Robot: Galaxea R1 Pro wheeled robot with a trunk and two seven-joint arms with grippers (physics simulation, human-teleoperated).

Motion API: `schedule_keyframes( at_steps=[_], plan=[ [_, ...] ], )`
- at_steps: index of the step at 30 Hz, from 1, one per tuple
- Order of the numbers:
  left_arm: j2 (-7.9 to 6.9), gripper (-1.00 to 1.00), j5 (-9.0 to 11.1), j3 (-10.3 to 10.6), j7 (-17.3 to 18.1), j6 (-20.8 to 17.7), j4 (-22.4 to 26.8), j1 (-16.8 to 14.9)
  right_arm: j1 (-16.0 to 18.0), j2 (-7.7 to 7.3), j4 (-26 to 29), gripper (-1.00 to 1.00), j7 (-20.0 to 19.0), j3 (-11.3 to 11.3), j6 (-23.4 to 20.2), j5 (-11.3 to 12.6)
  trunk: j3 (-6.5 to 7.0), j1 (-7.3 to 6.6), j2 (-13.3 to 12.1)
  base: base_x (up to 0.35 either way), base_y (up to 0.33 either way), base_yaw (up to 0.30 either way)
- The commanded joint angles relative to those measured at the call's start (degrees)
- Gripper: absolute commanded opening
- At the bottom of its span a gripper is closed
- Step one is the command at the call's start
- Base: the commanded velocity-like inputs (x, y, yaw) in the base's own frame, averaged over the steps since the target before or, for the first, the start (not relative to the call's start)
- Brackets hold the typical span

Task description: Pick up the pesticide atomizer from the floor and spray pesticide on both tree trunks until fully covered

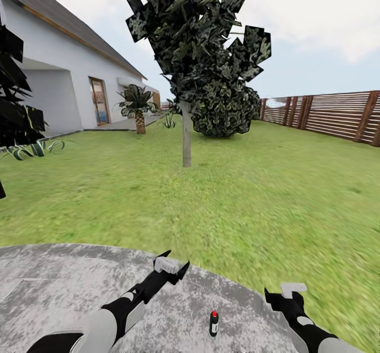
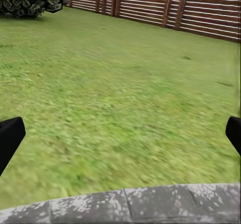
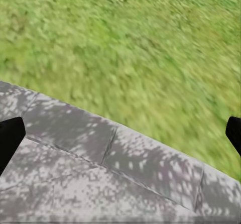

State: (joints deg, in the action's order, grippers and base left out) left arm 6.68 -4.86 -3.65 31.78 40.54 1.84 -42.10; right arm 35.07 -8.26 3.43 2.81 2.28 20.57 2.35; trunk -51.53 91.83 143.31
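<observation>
Both grippers spread and empty: left gripper [image 1: 171,262] and right gripper [image 1: 279,291] hovering low over the grey paving [image 1: 47,279]. Between them, nearer the left, stands the pesticide atomizer [image 1: 213,323], upright, ungrasped. Pick-up step, judged barely begun. Next: lower the right gripper around it. Beyond, across the lawn [image 1: 264,184], one tree trunk [image 1: 186,134].

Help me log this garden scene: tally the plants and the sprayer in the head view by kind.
Pesticide atomizer: 1
Tree with a bare trunk: 1
Palm: 1
Round dark shrub: 1
Dark leafy plant at the left edge: 1
Low spiky plant: 2
Total: 7
</observation>
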Motion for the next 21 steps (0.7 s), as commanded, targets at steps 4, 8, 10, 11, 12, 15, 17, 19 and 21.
schedule_keyframes(
  at_steps=[4, 8, 10, 11, 12, 15, 17, 19, 21],
  plan=[
    [0.0, 1.0, 0.0, 0.0, 0.7, 0.0, 0.0, 0.0, 0.0, 0.0, 0.0, 1.0, 0.0, 0.0, 0.0, 0.0, -0.89, 0.1, 0.1, 0.0, 0.0, 0.0],
    [0.0, 1.0, 0.0, 0.0, 0.9, 0.0, 0.0, 0.0, 0.0, -0.01, 0.0, 1.0, 0.0, 0.0, 0.0, 0.0, -1.78, 0.2, 0.1, 0.0, 0.0, 0.0],
    [0.0, 1.0, 0.0, 0.0, 0.9, 0.0, 0.0, 0.0, 0.0, 0.0, 0.0, 1.0, 0.0, 0.0, 0.0, 0.0, -2.22, 0.26, 0.1, 0.0, 0.0, 0.0],
    [-0.01, 1.0, 0.0, 0.0, 0.9, 0.0, 0.0, 0.0, 0.0, 0.0, 0.0, 1.0, 0.0, 0.0, 0.0, 0.0, -2.44, 0.28, 0.2, 0.0, 0.0, 0.0],
    [-0.03, 1.0, 0.0, 0.0, 0.9, 0.0, 0.0, 0.0, 0.0, 0.0, 0.0, 1.0, 0.0, 0.0, 0.0, 0.0, -2.67, 0.31, 0.2, 0.0, 0.0, 0.0],
    [-0.06, 1.0, 0.0, 0.0, 0.9, 0.0, 0.0, 0.0, 0.0, 0.0, 0.0, 1.0, 0.0, 0.0, 0.0, 0.0, -2.89, 0.33, 0.2, 0.0, 0.0, 0.0],
    [-0.07, 1.0, 0.0, 0.0, 0.9, 0.0, 0.0, 0.0, 0.0, 0.0, 0.0, 1.0, 0.0, 0.0, 0.0, 0.0, -2.89, 0.33, 0.2, 0.0, 0.0, 0.0],
    [-0.08, 1.0, 0.0, 0.0, 0.9, 0.0, 0.0, 0.0, 0.0, 0.0, 0.0, 1.0, 0.0, 0.0, 0.0, 0.0, -2.89, 0.33, 0.2, 0.0, 0.0, 0.0],
    [-0.08, 1.0, 0.0, 0.0, 0.9, 0.0, 0.0, 0.0, 0.0, 0.0, 0.0, 1.0, 0.0, 0.0, 0.0, 0.0, -3.33, 0.38, 0.2, 0.0, 0.0, 0.0]
  ],
)
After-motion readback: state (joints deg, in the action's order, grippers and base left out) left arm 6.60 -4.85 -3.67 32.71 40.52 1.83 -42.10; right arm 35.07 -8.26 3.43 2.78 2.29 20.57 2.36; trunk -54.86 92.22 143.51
